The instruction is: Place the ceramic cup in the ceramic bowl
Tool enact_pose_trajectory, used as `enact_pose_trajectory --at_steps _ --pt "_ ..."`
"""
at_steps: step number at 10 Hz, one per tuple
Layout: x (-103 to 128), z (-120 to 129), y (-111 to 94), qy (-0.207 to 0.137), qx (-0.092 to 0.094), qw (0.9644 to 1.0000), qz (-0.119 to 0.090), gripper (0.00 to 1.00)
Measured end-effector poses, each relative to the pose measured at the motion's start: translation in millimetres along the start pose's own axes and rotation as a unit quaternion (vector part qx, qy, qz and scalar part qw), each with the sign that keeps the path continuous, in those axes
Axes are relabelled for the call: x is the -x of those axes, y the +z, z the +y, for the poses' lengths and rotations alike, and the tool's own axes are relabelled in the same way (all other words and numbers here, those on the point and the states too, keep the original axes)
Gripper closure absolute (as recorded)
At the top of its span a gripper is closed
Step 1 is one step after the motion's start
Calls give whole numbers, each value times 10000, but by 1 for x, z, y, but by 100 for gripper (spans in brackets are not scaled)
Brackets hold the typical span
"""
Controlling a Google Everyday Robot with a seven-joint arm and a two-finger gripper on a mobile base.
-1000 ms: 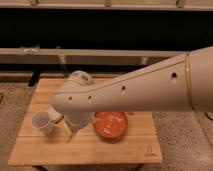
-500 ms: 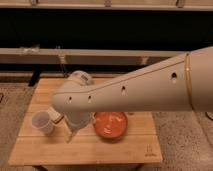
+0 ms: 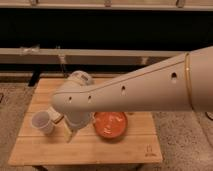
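The ceramic cup (image 3: 42, 121) is small, white and tapered. It stands upright on the left part of the wooden table (image 3: 125, 147). The orange-red ceramic bowl (image 3: 110, 125) sits near the table's middle, to the right of the cup, and its back rim is partly hidden by my arm. My gripper (image 3: 69, 133) hangs high over the table between the cup and the bowl, closer to the cup, at the end of the big white arm (image 3: 140, 90) that reaches in from the right. Nothing shows in the gripper.
A flat white piece (image 3: 55, 116) lies just behind the cup, half hidden by the arm. A long low rail (image 3: 100, 52) runs behind the table before a dark wall. Speckled floor (image 3: 185, 135) surrounds the table.
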Motion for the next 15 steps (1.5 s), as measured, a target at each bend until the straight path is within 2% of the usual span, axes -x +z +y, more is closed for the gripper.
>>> enact_pose_trajectory --at_steps 1,3,6,7,11,15 --pt "4 2 1 -120 25 9999 -10 20" --pt "28 15 6 -447 111 9989 -38 20" --pt "85 38 22 -944 212 9953 -22 20" --pt "110 49 32 -1163 250 9929 -1 20" --pt "175 70 73 -1696 314 9850 61 20" --pt "212 86 107 -1918 378 9806 105 20"
